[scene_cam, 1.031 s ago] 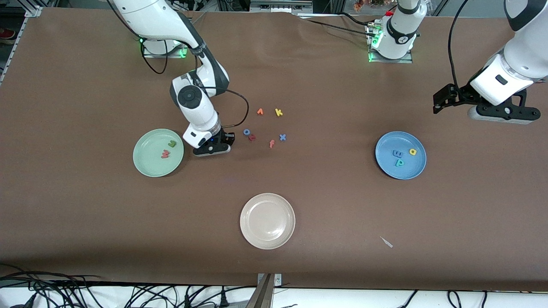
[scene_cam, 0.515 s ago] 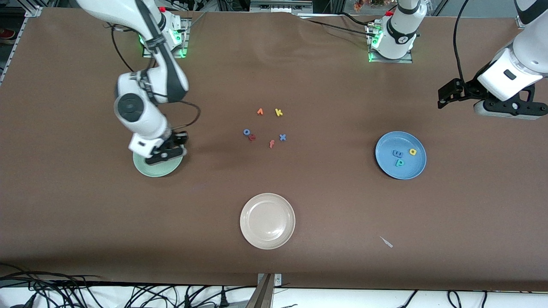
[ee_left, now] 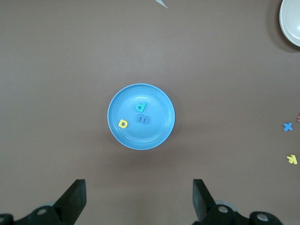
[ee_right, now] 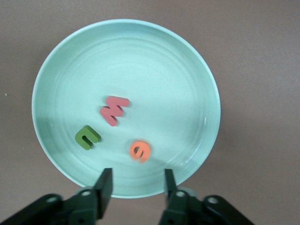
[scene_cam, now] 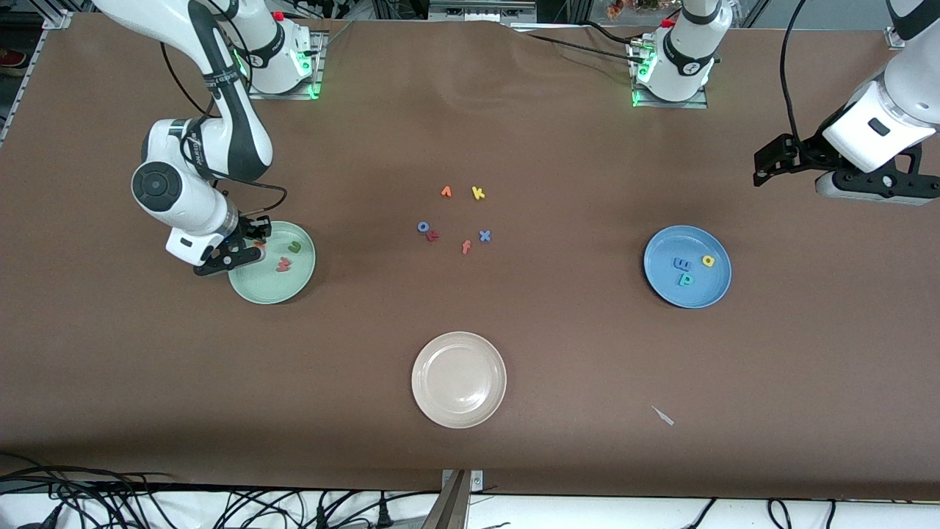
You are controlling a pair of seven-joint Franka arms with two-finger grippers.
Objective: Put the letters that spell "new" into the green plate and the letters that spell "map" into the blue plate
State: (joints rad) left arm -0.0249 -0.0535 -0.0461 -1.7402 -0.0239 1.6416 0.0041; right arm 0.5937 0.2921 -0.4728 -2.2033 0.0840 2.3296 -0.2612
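Right wrist view: right gripper (ee_right: 136, 187) over green plate (ee_right: 197, 84) rim, jaws parted, holding nothing; orange "e" (ee_right: 139, 150), dull-red "w" (ee_right: 114, 109), lime-green "n" (ee_right: 87, 137) lie in plate. Front view: "e" mostly hidden by gripper. Left gripper (ee_left: 138, 201) waits over bare tabletop (ee_left: 56, 56), jaws spread wide, fingertips in view. Blue plate (ee_left: 159, 133) holds blue "m" (ee_left: 144, 119), yellow "a" (ee_left: 123, 123), teal "p" (ee_left: 141, 107).

Both arms are glossy white shells with dark grey joint bands, green lights glowing at the bases, thin black cables looping alongside. Each black claw, left claw (scene_cam: 764, 165) and right claw (scene_cam: 246, 246), has blocky fingers.
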